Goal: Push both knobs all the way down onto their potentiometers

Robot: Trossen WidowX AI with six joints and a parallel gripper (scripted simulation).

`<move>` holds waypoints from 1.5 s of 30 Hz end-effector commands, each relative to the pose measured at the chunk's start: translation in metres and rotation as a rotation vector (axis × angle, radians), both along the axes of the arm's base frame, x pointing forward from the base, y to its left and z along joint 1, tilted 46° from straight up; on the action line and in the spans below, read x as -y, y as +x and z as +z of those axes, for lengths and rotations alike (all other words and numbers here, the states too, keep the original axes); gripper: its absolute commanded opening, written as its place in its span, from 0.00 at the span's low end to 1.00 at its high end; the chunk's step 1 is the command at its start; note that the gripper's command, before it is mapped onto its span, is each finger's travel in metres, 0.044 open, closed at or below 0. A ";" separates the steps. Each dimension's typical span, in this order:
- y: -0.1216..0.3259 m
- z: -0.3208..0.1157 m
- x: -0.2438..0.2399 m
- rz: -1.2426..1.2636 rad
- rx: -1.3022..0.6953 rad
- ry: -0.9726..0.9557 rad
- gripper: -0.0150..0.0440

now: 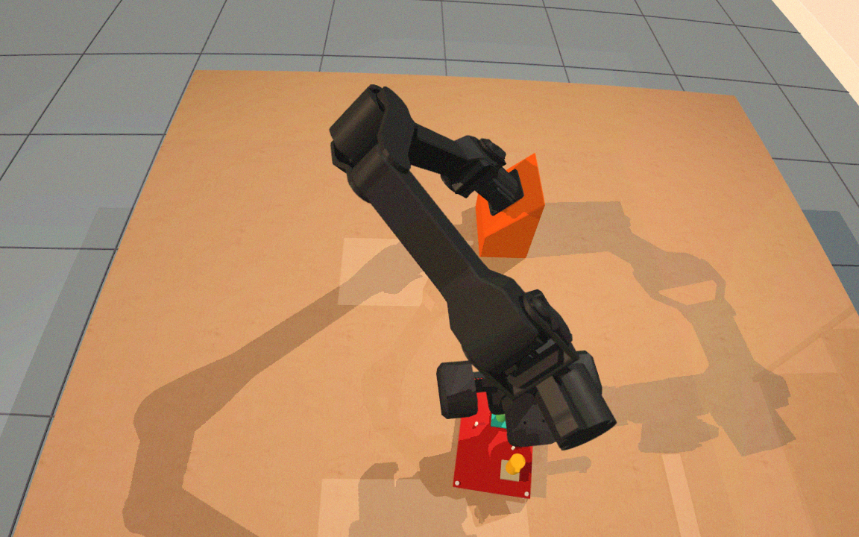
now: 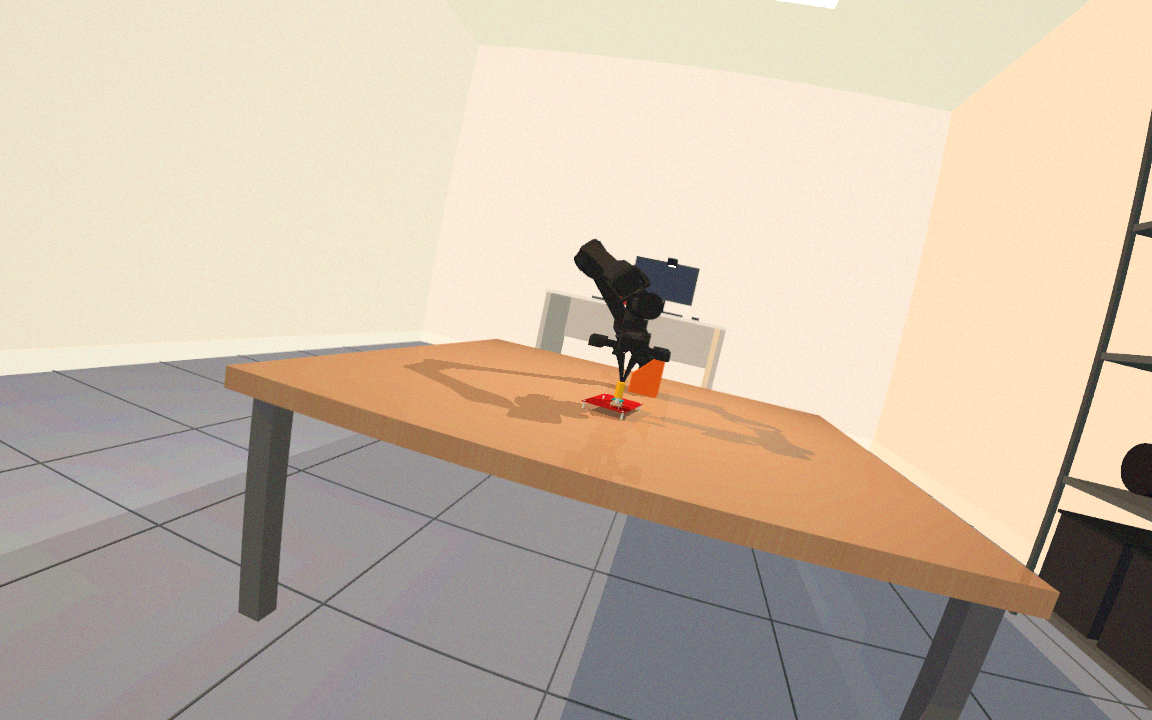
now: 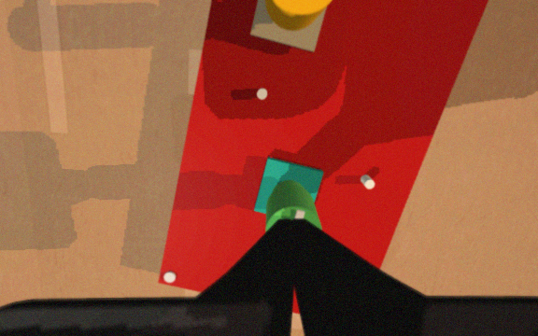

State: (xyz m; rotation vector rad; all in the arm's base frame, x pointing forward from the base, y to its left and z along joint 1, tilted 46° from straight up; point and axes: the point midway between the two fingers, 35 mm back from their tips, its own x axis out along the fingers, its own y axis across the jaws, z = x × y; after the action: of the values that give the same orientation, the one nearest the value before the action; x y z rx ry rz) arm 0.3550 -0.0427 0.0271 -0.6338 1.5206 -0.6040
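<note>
On a wooden desk (image 1: 252, 166) (image 2: 490, 420) (image 3: 110, 233). End effector (image 1: 496, 406) (image 2: 622, 379) (image 3: 290, 232) pressed together, pinching nothing, tips over green knob (image 1: 500, 418) (image 3: 292, 201), presumably for pushing straight down. Yellow knob (image 1: 516, 462) (image 2: 618, 390) (image 3: 297, 11) upright on red board (image 1: 479, 464) (image 2: 598, 402) (image 3: 232, 135), apart from the tips.

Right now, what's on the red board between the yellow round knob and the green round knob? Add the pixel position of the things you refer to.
A small white peg (image 1: 513, 447) (image 3: 261, 93), standing nearer the yellow round knob (image 1: 517, 462) (image 3: 298, 13); the wrist view shows it best.

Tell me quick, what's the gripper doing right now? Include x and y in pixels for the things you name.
Gripper (image 1: 496, 406) (image 2: 623, 379) (image 3: 290, 232): closed, nothing held; its fingers are together at the top of the green knob (image 1: 500, 417) (image 3: 291, 198).
</note>
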 end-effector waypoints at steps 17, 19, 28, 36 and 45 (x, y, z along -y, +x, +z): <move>0.001 -0.003 0.006 -0.017 -0.004 -0.006 0.25; 0.001 -0.001 0.003 -0.017 -0.004 -0.006 0.25; 0.002 0.009 -0.007 -0.017 -0.004 -0.005 0.25; 0.001 0.010 -0.007 -0.011 -0.011 -0.010 0.43; 0.026 0.019 -0.017 -0.012 -0.008 -0.008 0.39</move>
State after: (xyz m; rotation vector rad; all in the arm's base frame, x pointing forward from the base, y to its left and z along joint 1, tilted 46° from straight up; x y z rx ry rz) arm 0.3651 -0.0318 0.0410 -0.6449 1.5404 -0.6152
